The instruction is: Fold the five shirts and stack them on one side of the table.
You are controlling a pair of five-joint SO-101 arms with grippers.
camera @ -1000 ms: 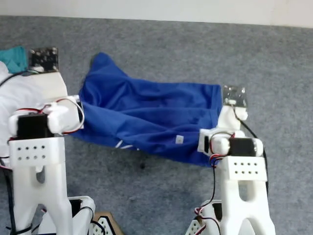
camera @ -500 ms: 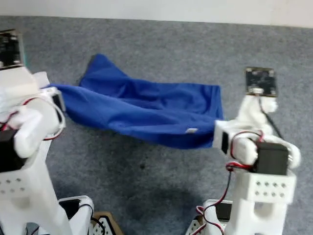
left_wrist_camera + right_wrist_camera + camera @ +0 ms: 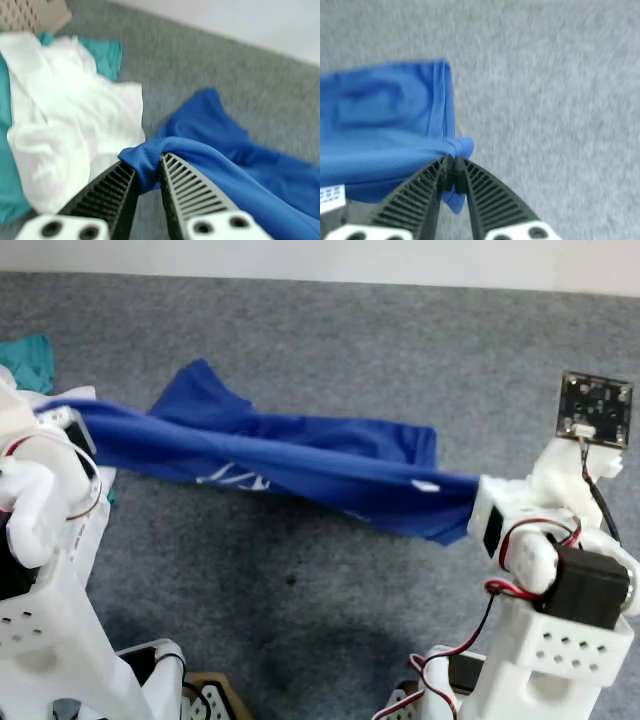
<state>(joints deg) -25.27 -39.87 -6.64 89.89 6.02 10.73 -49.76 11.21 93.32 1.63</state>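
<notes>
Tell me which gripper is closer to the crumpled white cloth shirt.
Left. The left gripper, clamped on one end of the blue fabric shirt, is right beside the crumpled white shirt; the right gripper grips the opposite end, far from it.

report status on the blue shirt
Left gripper shut on blue shirt. Right gripper shut on its other end. Stretched between them. White shirt, teal shirt heaped by left arm.

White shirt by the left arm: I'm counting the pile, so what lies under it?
A teal shirt pokes out from beneath the white shirt on two sides. Whether more lies under it is hidden by the white cloth.
</notes>
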